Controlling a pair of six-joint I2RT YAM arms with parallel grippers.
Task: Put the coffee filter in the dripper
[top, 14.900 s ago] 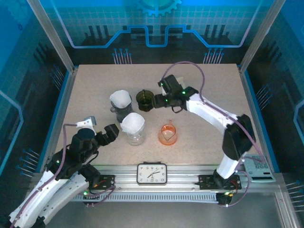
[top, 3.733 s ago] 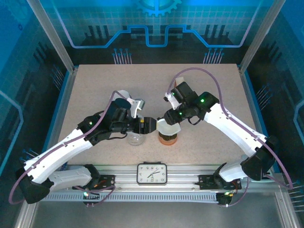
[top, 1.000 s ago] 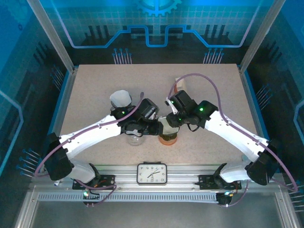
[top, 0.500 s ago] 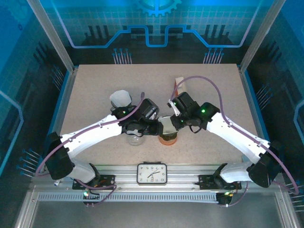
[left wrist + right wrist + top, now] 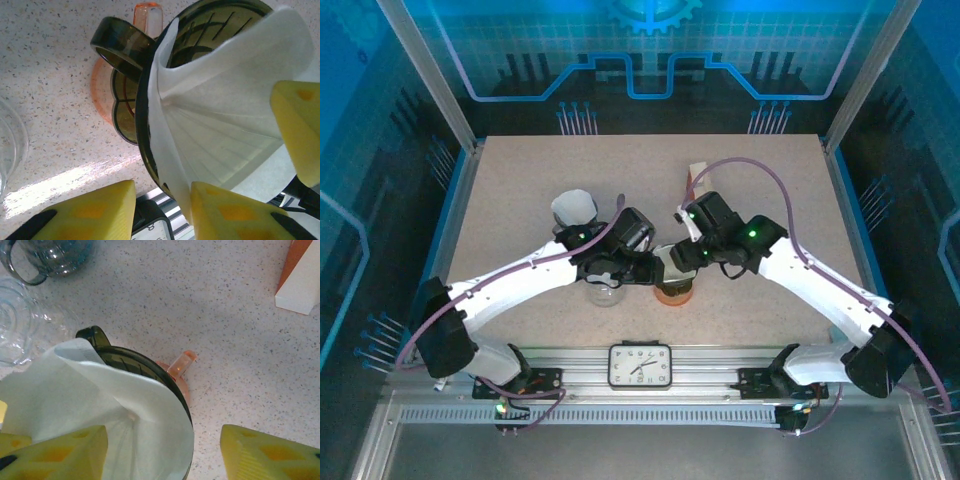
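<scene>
While the coffee filter (image 5: 225, 130) sits in the dark-green dripper (image 5: 142, 115) atop an orange server (image 5: 147, 12), mid-table (image 5: 520, 180) toward its near edge, the paper lies btwn both tools. Left gripper (image 5: 162, 200): pads apart, astride rim + filter wall. Right gripper (image 5: 162, 450): spread wide, one finger apparently inside the cone. One flap stands above the rim; seating prob. incomplete.

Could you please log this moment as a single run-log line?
filter: in dripper, edge above rim | dripper: on orange cup | left hand: open at filter | right hand: open over dripper
</scene>
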